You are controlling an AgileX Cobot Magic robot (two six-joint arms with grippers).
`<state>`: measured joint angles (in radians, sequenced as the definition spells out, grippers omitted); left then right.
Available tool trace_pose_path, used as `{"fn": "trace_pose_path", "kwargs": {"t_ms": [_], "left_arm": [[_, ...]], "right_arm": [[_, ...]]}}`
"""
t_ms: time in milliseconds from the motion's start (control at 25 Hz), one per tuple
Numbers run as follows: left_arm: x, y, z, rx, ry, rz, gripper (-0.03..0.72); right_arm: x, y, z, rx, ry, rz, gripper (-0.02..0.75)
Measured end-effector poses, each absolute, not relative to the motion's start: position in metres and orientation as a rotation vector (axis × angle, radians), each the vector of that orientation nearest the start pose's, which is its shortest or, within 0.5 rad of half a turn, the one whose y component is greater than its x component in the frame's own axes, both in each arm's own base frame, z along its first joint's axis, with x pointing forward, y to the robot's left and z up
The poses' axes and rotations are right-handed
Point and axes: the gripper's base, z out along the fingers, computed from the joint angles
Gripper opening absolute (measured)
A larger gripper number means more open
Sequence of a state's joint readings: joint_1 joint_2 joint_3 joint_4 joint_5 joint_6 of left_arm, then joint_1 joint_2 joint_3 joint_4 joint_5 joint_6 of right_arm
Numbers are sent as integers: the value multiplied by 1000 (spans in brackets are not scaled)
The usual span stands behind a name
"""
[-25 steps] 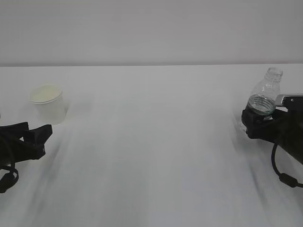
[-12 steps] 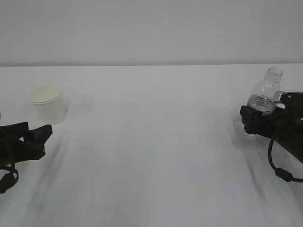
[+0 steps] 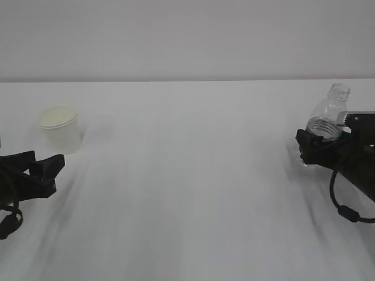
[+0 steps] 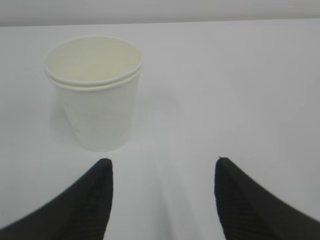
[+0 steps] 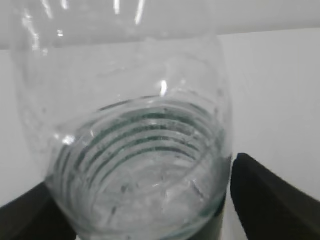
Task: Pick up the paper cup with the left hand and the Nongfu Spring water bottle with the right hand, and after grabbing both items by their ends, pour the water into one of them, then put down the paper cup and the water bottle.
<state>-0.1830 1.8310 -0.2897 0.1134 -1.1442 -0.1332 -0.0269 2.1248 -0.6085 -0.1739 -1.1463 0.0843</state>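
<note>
Behind the right hand [image 3: 312, 149], the bottle [image 5: 135, 150] shows ribs.

No legible text — no labels, numbers.

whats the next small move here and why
Probably close the right hand on the bottle, not the left hand yet: its jaws stand open, but the paper cup sits ahead and off to the left of the gap. The right hand already brackets the Nongfu Spring water bottle, jaws wide.
</note>
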Motion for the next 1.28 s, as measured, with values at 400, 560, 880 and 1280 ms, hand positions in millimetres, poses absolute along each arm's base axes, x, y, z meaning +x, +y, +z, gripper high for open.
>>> {"fn": "trace_pose_path", "kwargs": {"t_ms": [400,560,880,1280], "left_arm": [[241,-54,112,164,1884,-280,461],[241,-54,112,164,1884,-280,460],[241,-54,112,164,1884,-280,445],[241,-54,112,164,1884,-280,441]], "right_arm": [[326,6,73,-72,1852,138,648],[326,6,73,-72,1852,138,645],[326,6,73,-76,1852,140,552],[326,8,73,-98,1848,152,457]]}}
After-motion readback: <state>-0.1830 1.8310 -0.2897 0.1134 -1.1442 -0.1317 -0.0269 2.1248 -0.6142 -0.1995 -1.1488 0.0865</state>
